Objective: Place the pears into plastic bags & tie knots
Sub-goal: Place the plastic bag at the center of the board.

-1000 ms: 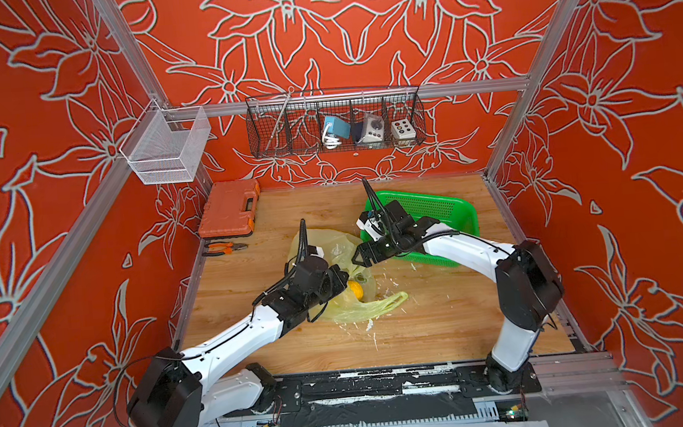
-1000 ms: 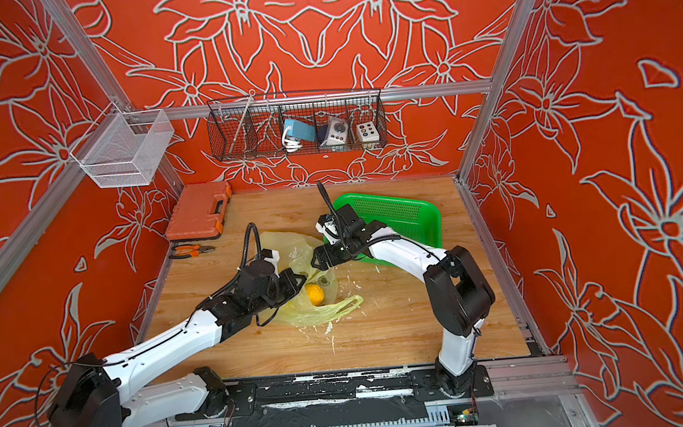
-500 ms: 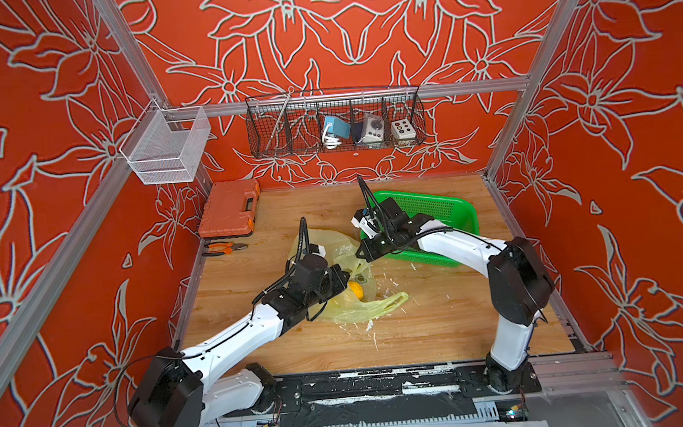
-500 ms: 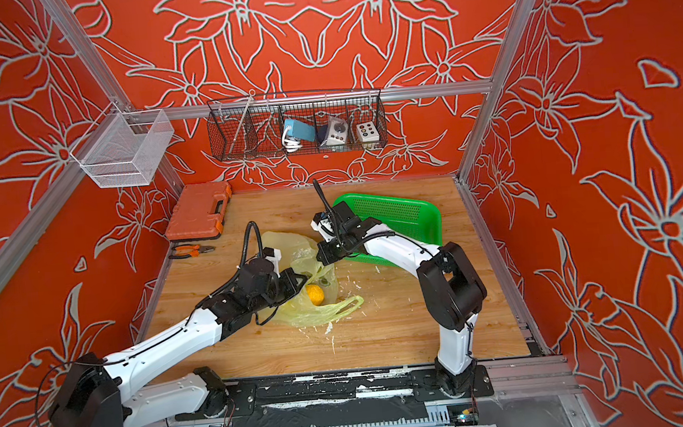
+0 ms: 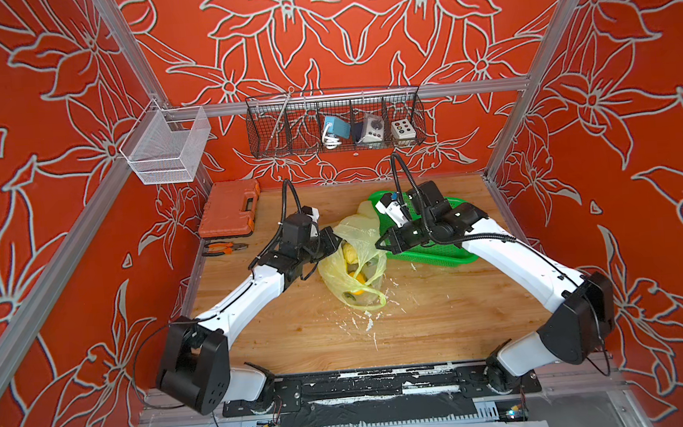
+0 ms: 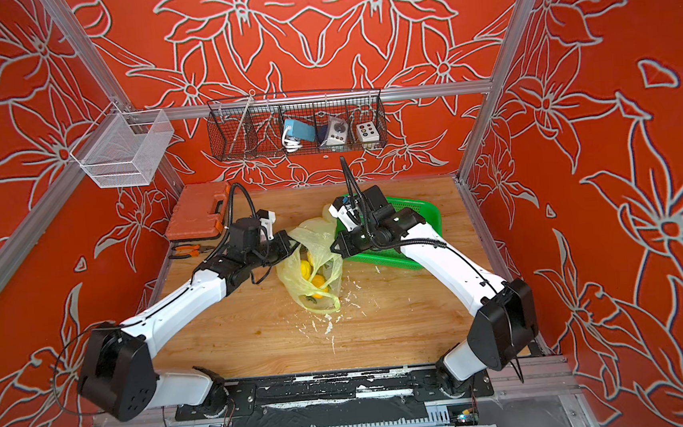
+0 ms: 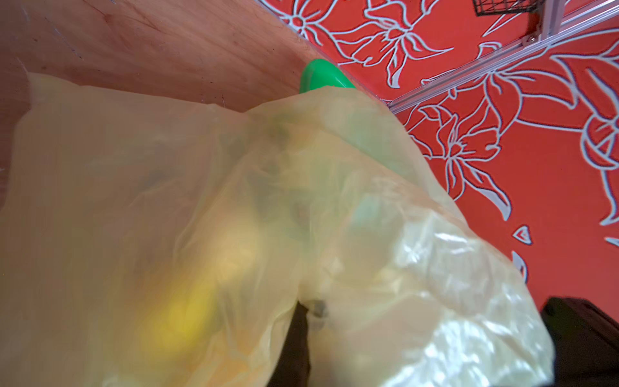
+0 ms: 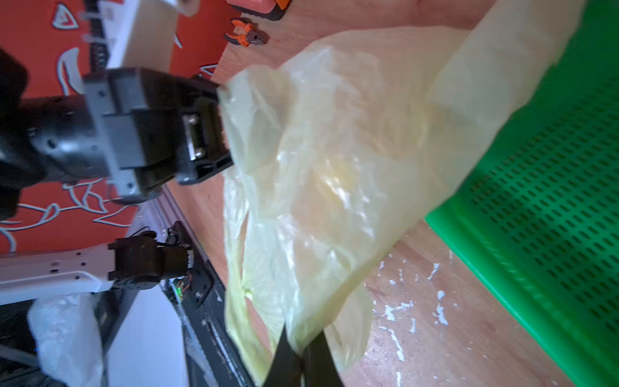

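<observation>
Your plastic bag [image 5: 354, 263] sits near the middle of the bench [image 5: 444, 319]. Its lower end rests on the wood, and its upper end is lifted and stretched between your two hands. Through the thin yellow-green film, both top views show the fruit inside: the yellow pear [image 5: 349, 252] higher up and the orange-yellow pear [image 5: 360, 279] just below it, toward the bag's bottom.

Your left hand [image 5: 332, 242] is clamped tight on the bag's upper edge on its own side. In the left wrist view the film bunches right at a dark fingertip [image 7: 296, 331]. Your right hand [image 5: 379, 243] is pinched closed on the opposite edge. The right wrist view shows its two black fingers [image 8: 284, 355] meeting on a fold of the film.

The green basket [image 5: 438, 252] lies just beside the bag, under your right arm's wrist, and a loose flap of the bag overlaps its near corner. White flecks [image 5: 365, 321] are scattered on the bench in front of the bag. At the far left corner you have the orange tool case [image 5: 229, 208], with pliers [image 5: 226, 247] just in front of it. A wire rack [image 5: 334, 121] hangs on the back wall.
</observation>
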